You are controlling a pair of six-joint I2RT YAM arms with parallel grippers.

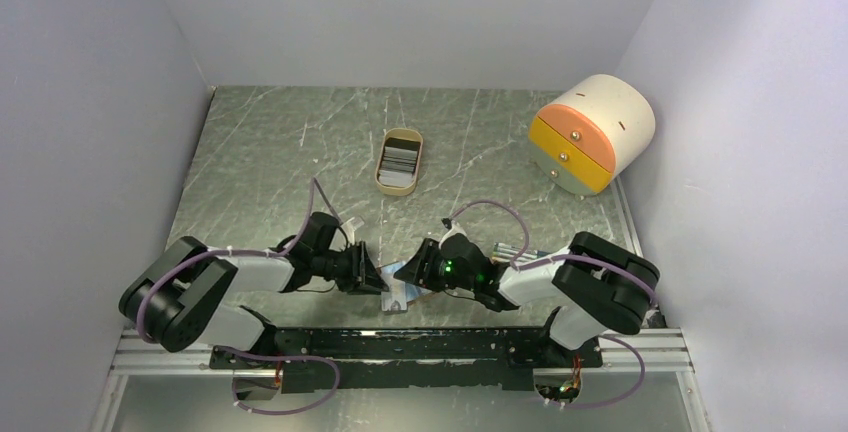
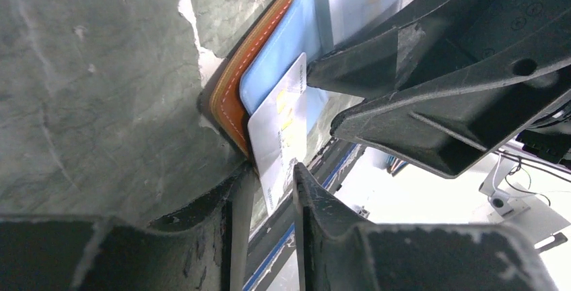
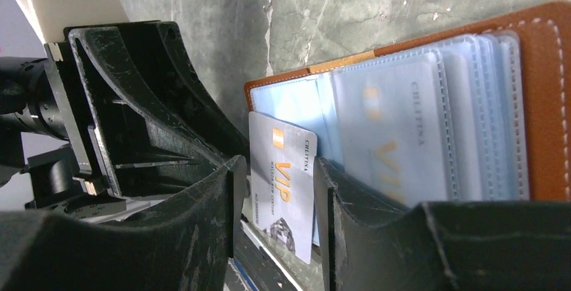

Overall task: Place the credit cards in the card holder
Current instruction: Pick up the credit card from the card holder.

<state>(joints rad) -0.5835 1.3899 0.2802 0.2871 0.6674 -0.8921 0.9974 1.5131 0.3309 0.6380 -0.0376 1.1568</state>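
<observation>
left hand [image 1: 374, 280], right hand [image 1: 410, 275]; tips close together

Brown card holder [image 3: 545, 102], grey-white card [image 3: 286, 176], grey-green veined table [image 1: 270, 152].

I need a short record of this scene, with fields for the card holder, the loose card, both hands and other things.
card holder: open on the table, sleeves up
sleeves: at least one holds a card
loose card: white VIP card, at the holder's edge
left hand: fingers either side of that card, grip unclear
right hand: same
elsewhere: tray with cards, drawer box
</observation>
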